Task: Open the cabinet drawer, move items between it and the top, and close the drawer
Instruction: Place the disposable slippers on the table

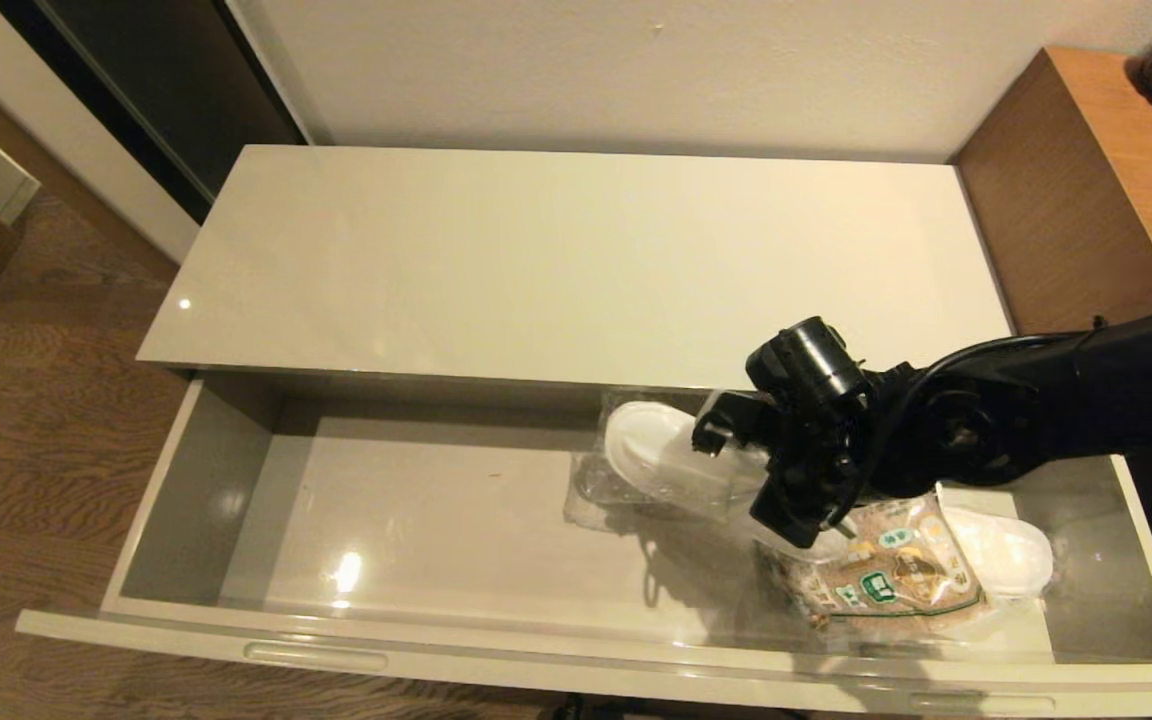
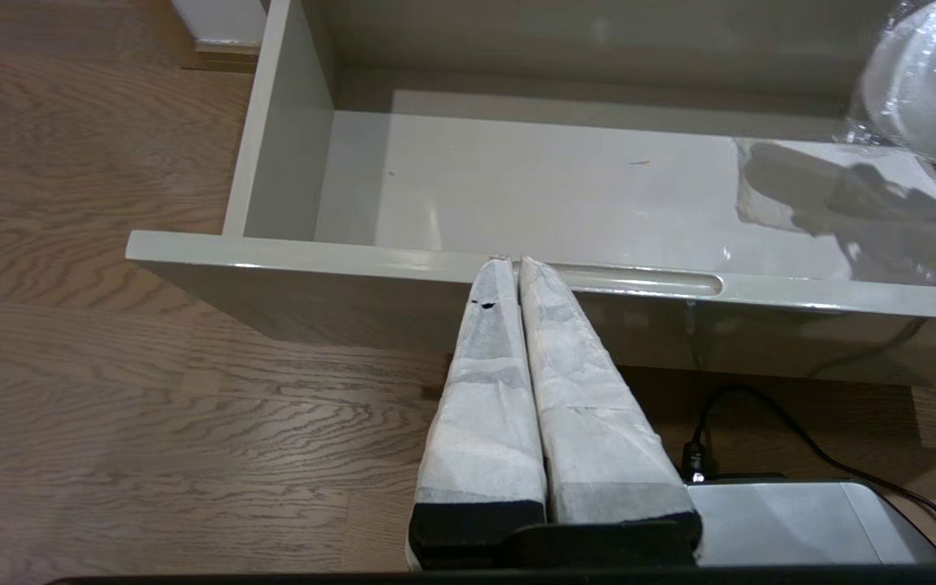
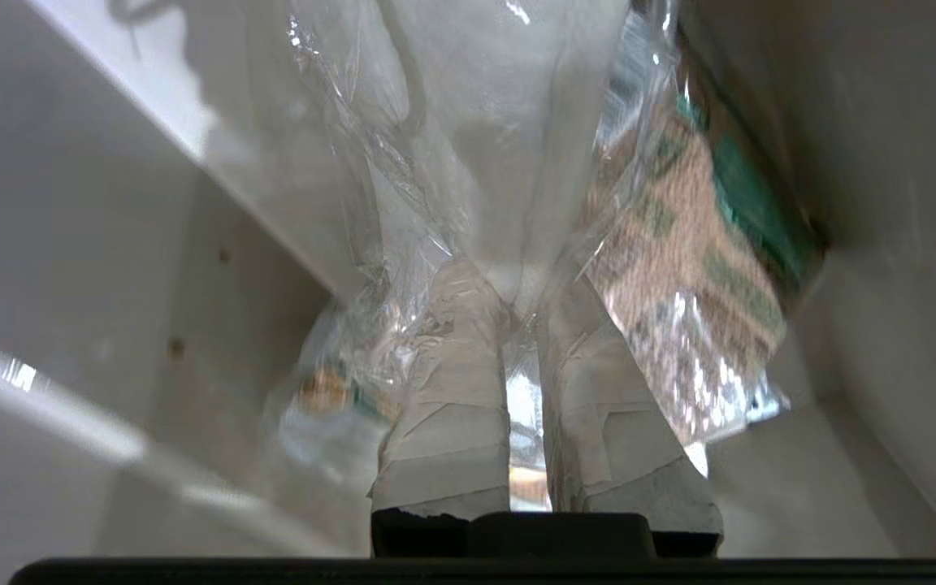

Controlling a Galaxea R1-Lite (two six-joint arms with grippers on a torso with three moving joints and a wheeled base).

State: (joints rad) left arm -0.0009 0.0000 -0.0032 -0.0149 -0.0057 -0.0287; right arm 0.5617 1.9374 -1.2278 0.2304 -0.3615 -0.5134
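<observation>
Clear plastic wrap of the slippers (image 3: 468,162) is pinched between the right gripper (image 3: 521,313) fingertips, the jaws closed to a thin gap on the film and the white sole behind it. In the head view the right gripper (image 1: 736,440) sits at about 4 o'clock from frame centre, inside the open cabinet drawer (image 1: 236,500), and the slippers (image 1: 656,450) extend from it toward 9 o'clock, their long axis running roughly along the drawer length. The grain bag (image 1: 886,580) lies on the drawer floor at about 5 o'clock from the gripper, partly under it and over a second white slipper end (image 1: 1006,555). The top (image 1: 576,260) lies at 12 o'clock, beyond the drawer's rear edge, so the coming move is judged to be a lift followed by travel toward 12 o'clock. The right arm is the nearer one. The left gripper (image 2: 517,262) hangs in front of the drawer face with its fingers pressed together, empty
</observation>
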